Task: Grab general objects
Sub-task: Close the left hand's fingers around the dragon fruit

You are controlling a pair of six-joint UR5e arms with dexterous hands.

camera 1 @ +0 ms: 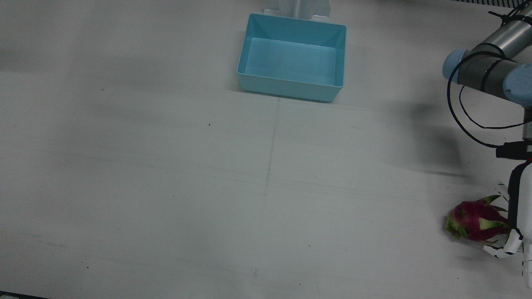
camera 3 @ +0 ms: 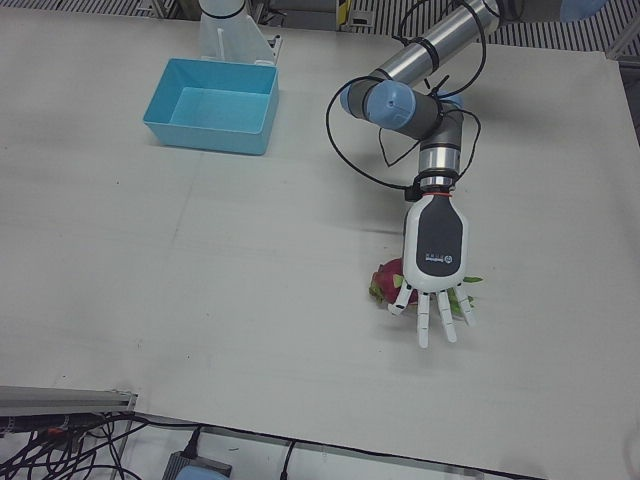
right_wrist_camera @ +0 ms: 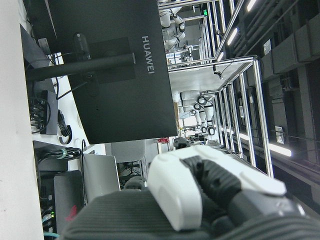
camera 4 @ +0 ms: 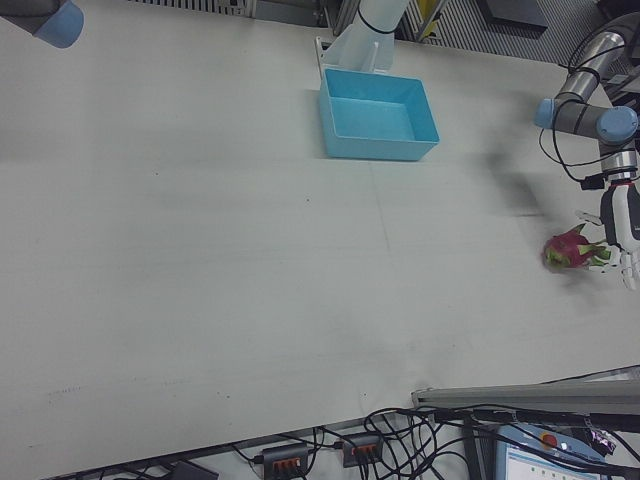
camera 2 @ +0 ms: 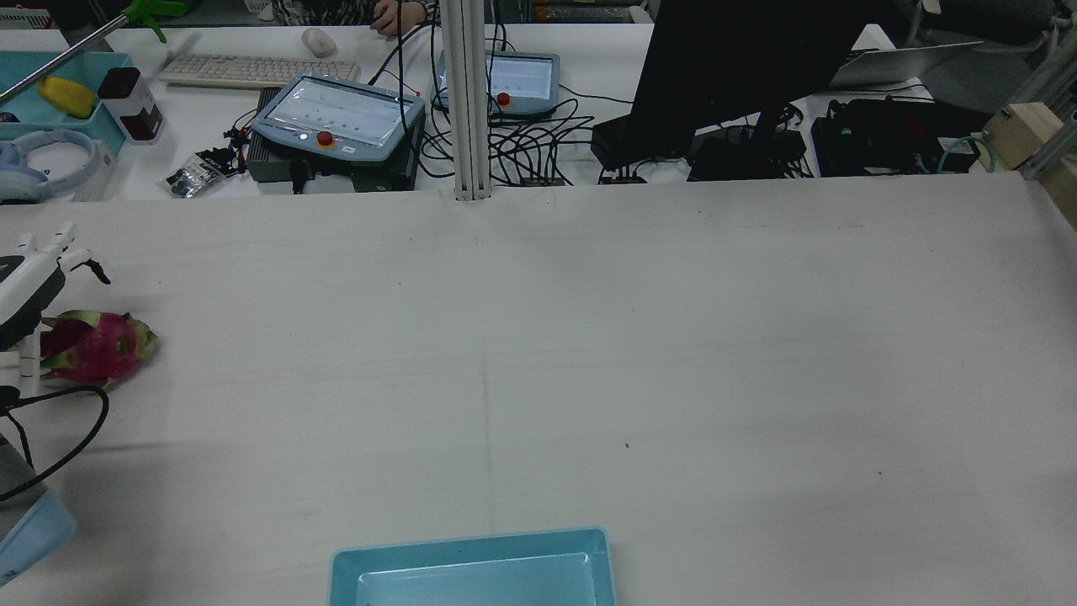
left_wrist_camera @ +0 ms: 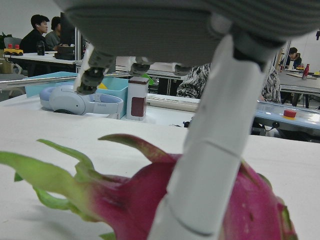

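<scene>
Magenta dragon fruit (camera 3: 388,283) lies sideways, stem toward centre, under the spread left robot hand (camera 3: 434,262).

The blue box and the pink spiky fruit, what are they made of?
The blue box looks like smooth moulded plastic: even colour, soft sheen, thin straight walls. The pink fruit looks like a dragon fruit with waxy skin and green leafy scales; whether it is real or a model is unclear.

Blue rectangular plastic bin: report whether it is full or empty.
Empty: the blue rectangular plastic bin shows only its bare floor; the pink dragon fruit lies outside on the table.
</scene>
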